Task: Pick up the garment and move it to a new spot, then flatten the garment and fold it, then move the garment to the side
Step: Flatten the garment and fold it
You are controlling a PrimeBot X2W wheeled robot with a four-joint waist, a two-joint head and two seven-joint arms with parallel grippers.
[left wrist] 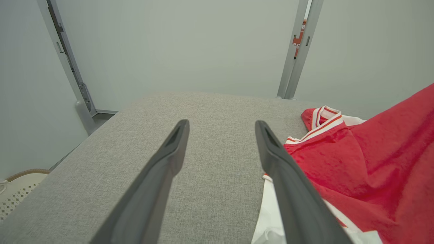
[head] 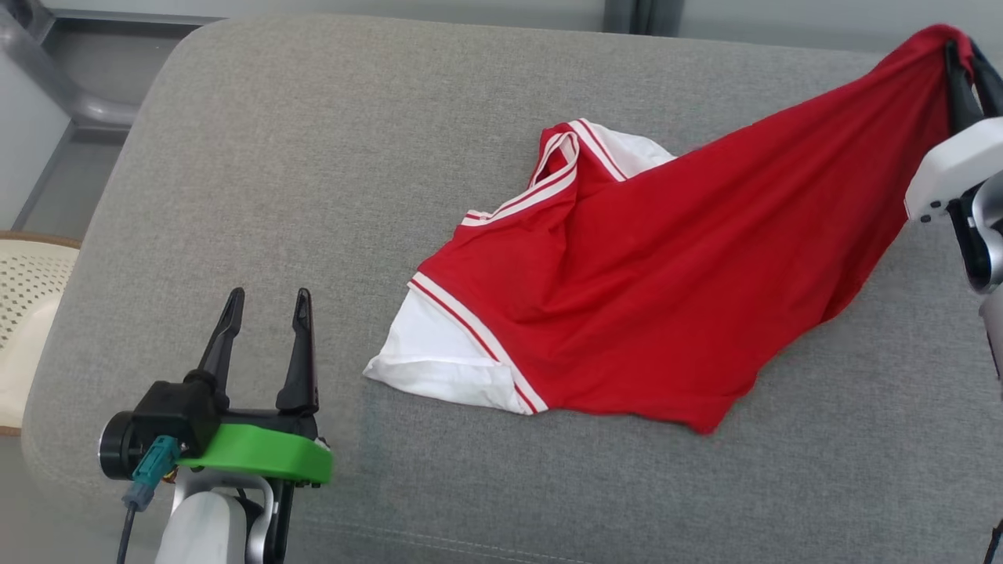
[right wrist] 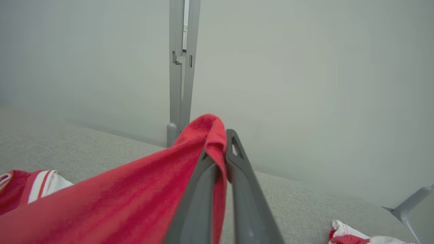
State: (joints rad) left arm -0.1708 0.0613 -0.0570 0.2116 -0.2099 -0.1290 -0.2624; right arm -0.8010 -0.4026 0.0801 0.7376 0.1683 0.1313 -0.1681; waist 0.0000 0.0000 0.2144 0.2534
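Because we mean to carry the garment [head: 666,298] to a new spot, our right gripper [head: 960,55] clamps one red corner above the grey cushion [head: 313,196] where the rest lies, while our left gripper [head: 269,296] hangs nearby, spread wide and empty.

**Grey cushion, pale wall, cream plastic at the edge**

A broad grey fabric cushion [head: 313,157] with rounded corners spread across the head view. Beside its left edge stood a cream perforated plastic thing [head: 27,305] with a brown rim, only partly in view. Behind the cushion rose a plain pale wall [left wrist: 186,44], with upright grey metal posts [left wrist: 298,51] standing against it.
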